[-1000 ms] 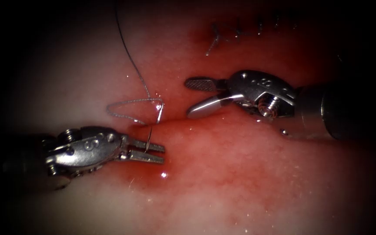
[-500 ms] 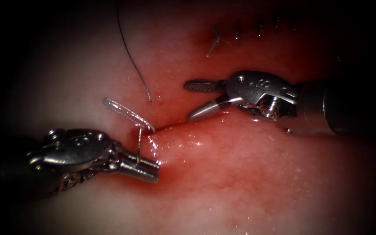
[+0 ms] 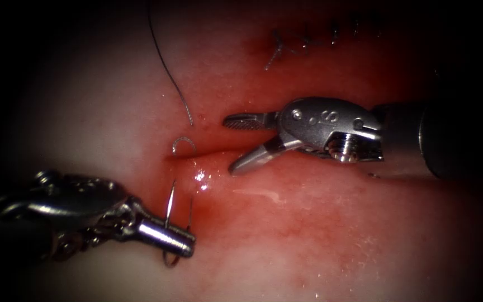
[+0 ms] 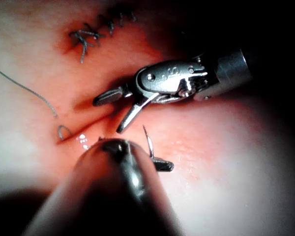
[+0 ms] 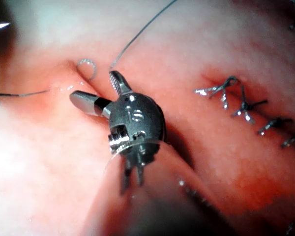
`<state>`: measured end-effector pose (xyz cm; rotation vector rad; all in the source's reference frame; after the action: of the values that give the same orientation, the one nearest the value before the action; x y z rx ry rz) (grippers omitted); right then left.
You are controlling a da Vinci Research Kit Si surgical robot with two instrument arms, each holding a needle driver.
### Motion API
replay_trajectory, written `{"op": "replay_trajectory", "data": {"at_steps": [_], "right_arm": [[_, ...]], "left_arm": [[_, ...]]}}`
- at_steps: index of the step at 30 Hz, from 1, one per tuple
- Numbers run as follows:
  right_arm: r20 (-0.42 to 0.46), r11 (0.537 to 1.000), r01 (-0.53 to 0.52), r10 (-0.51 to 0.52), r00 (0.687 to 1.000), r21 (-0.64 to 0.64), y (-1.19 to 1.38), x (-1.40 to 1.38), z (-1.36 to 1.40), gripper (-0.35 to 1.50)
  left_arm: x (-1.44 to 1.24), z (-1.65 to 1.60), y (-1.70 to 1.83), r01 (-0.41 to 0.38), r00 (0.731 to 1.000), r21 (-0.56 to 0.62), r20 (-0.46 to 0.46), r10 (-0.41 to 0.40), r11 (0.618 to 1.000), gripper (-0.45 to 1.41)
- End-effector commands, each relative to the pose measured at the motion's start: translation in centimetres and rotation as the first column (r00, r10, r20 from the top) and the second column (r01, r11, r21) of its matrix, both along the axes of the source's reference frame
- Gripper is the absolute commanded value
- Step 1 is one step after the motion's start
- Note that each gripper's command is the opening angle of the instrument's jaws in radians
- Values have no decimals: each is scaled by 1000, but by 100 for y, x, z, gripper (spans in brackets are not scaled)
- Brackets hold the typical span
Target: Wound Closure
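Light pools mid-frame in my endoscope view, edges drop to black. Wet glints on the tissue near the cut, hard glare on my left tool's jaws and needle, and my right tool is more softly lit.

My left tool sits lower left of the endoscope frame, below the cut, clamped on the needle mid-curve, clear of the tissue. My right tool comes in from centre right, jaws spread astride the cut. A thread loop sits at the cut's left end. Finished stitches lie upper right.
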<state>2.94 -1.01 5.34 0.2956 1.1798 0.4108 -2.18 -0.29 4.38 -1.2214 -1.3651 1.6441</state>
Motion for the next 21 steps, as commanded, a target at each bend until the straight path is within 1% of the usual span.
{"op": "replay_trajectory", "data": {"at_steps": [1,4,6,7,8,10,12,15,21], "right_arm": [[-3,1000,19,-19,1000,-5,-11,18,-2,125],[4,999,40,-40,999,-20,-18,27,-6,121],[2,998,54,-54,999,-21,-24,34,-5,121],[4,996,80,-80,997,-25,-33,42,1,120],[4,996,80,-80,997,-25,-33,42,1,120],[8,994,105,-105,994,-33,-41,48,8,118],[21,991,129,-128,992,-44,-50,55,18,115],[43,988,143,-141,989,-56,-56,63,34,113],[80,983,167,-160,984,-76,-65,66,61,113]], "left_arm": [[-4,0,1,25,1000,-82,-2,-26,996,-45],[2,-12,0,59,998,-241,7,-59,969,-45],[8,-19,-3,66,998,-304,18,-63,950,-45],[15,-27,-8,66,998,-361,21,-63,930,-45],[15,-27,-8,66,998,-361,21,-63,930,-45],[20,-34,-12,69,998,-410,24,-65,910,-45],[25,-43,-14,76,997,-440,23,-73,895,-45],[29,-58,-15,74,997,-483,27,-70,872,-45],[32,-87,-17,76,997,-528,33,-69,846,-45]]}}
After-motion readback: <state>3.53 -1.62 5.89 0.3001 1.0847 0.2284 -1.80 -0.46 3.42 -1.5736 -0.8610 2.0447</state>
